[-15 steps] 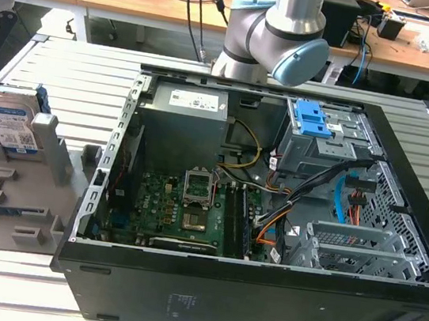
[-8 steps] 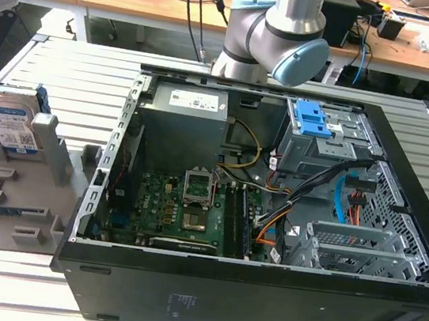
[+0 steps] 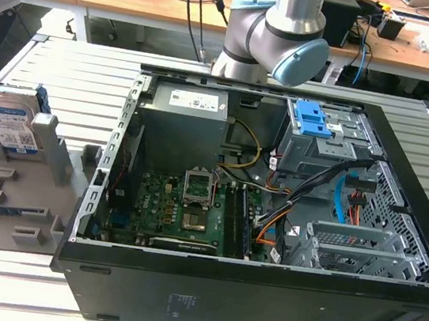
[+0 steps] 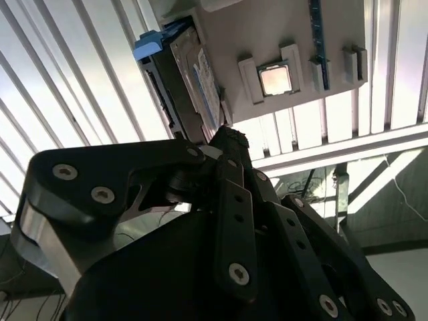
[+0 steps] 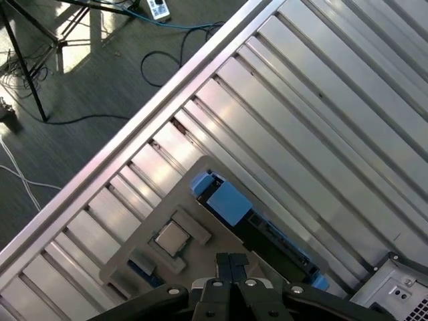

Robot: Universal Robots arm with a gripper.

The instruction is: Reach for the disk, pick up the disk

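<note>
The disk [image 3: 8, 125] stands on edge in a slot of a grey holder tray [image 3: 54, 155] at the exterior view's left, beside the open computer case. Its blue-and-white label faces the camera and a blue bracket runs along its edges. In the first wrist view the disk [image 5: 267, 235] is seen edge-on from above, blue bracket end up. My gripper [image 5: 231, 263] hangs above the tray, short of the disk, its fingers pressed together with nothing between them. In the second wrist view the disk [image 4: 195, 75] lies just beyond my gripper [image 4: 227, 137].
A small square silver chip [image 5: 172, 239] sits in a pocket of the tray [image 5: 194, 170] near the disk. The black computer case [image 3: 244, 292] lies open on a slatted metal table [image 3: 67, 68], with a blue-clipped drive cage [image 3: 318, 131] inside. Cables and a tripod stand on the floor past the table edge.
</note>
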